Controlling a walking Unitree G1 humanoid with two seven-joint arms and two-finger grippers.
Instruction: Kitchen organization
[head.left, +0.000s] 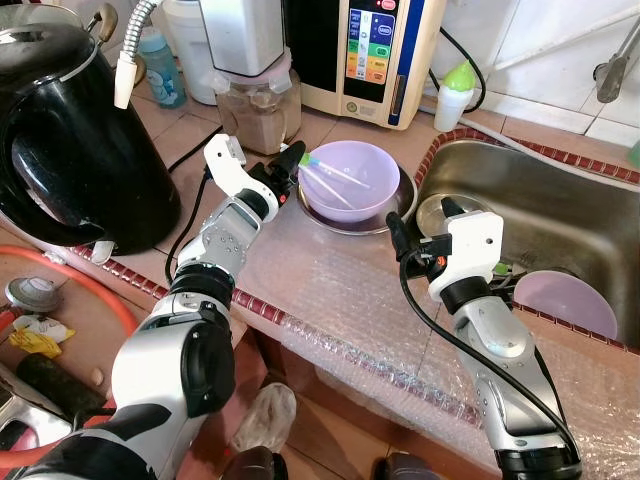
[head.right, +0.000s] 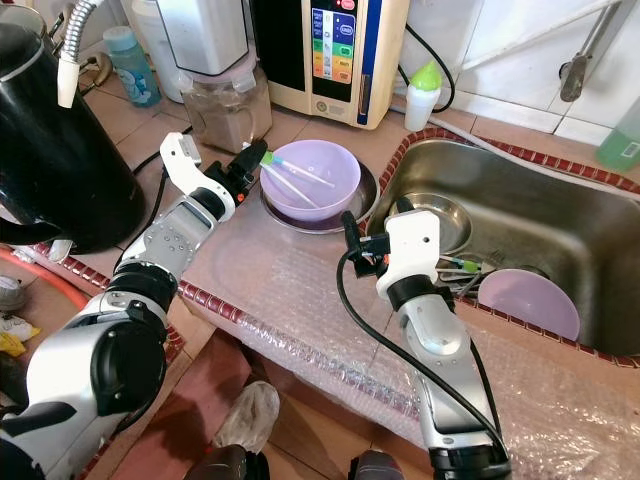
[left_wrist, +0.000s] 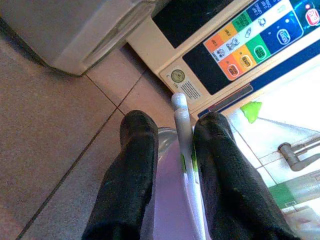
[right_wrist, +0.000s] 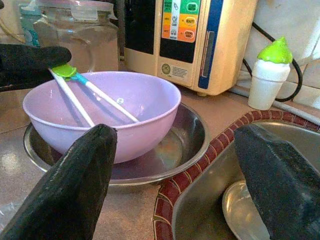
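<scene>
While the head camera's left eye looks down on the tiled kitchen surface, a round lilac plastic bowl sits nested in a shallow steel dish just beside the steel sink, with white chopsticks joined by a green top lying inside it. At the bowl's rim on the side away from the sink, the left pincer has its fingers narrowed around the chopsticks' green end. On the sink side of the bowl, the right pincer hovers over sheets of clear bubble wrap; a lilac plate leans inside the sink, and a tall black kettle stands well apart from the bowl, beyond the left arm. From the right eye, a beige water dispenser with a coloured button panel stands behind the bowl, near a small white bottle with a green cap. Along the left wrist, two black fingers stand close on either side of the white stick. Along the right wrist, the black fingers are spread wide and hold nothing, with the bowl near ahead of them.
</scene>
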